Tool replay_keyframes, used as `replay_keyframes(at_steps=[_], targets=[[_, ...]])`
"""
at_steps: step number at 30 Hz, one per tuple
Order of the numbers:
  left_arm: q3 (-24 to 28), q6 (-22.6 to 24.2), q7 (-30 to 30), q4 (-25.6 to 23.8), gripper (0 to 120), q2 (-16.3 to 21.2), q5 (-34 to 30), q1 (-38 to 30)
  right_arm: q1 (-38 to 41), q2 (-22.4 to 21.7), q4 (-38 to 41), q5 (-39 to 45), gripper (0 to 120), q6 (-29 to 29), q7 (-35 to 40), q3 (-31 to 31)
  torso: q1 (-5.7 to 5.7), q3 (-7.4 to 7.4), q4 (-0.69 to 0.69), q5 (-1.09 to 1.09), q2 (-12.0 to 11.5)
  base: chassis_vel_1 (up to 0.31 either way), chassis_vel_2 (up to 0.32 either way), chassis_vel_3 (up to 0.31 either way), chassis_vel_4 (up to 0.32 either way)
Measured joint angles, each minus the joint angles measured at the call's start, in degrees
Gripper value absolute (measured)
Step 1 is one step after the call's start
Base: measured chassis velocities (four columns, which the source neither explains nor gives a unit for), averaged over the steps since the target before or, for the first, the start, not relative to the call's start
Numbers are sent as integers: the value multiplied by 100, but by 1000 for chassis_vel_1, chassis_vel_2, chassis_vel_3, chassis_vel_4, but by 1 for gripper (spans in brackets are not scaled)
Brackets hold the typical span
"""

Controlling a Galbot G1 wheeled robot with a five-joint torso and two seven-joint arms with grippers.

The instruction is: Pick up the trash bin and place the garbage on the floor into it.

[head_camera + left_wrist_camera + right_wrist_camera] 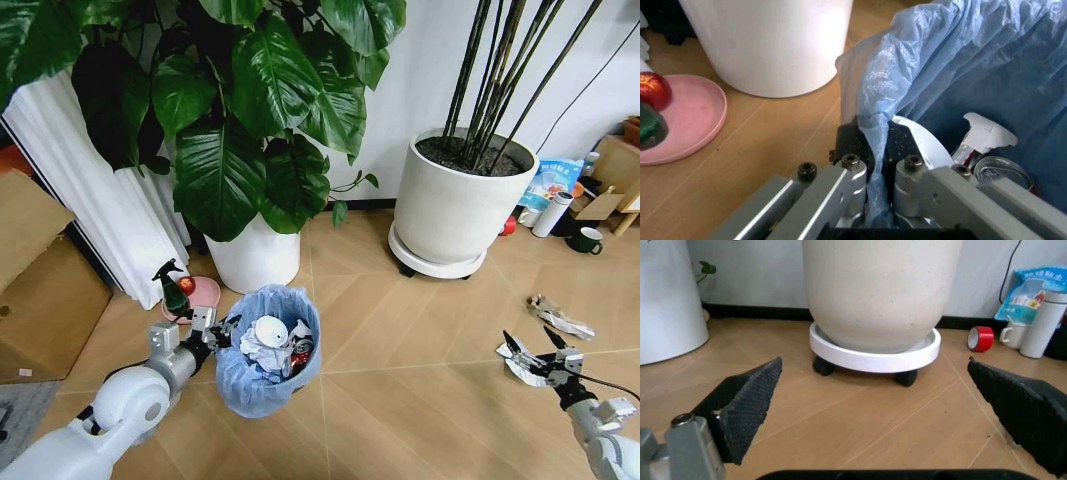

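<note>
Left gripper [872,150] is clamped tight on the rim of the small round trash bin [268,350], black pads pinching the crinkly light-blue plastic bag liner between them. The bin sits on the wooden plank floor [400,330] right in front of the big white round plant pot [256,255] with the broad green leaves. Inside it: crumpled white paper [262,352], a white round disc [270,330], a red crushed wrapper [298,349], and in the left wrist view the top of a silvery can [997,168].

Right gripper [530,354] hangs low over the floor with its jaws spread wide, holding nothing. Just beyond it lies a silvery wrapper [560,317] on the boards.

Further back there's a second white pot [462,205] on a wheeled tray, and a blue-white packet [1033,290] whose printing is too small to read.
</note>
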Motion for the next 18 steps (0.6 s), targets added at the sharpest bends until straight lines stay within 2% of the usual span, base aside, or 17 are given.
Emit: replay_keyframes(at_steps=[8,18], targets=[[-4,0,-5,-16,0,-28,8,44,41,-21,-39,20,100,-58,-17,-14,0,0,1,0,0,0,0,0,0],[9,0,-17,-26,0,-60,7,27,40,-24,-58,29,100,-119,-34,-23,0,0,-2,1,-1,-82,-86,96,88]])
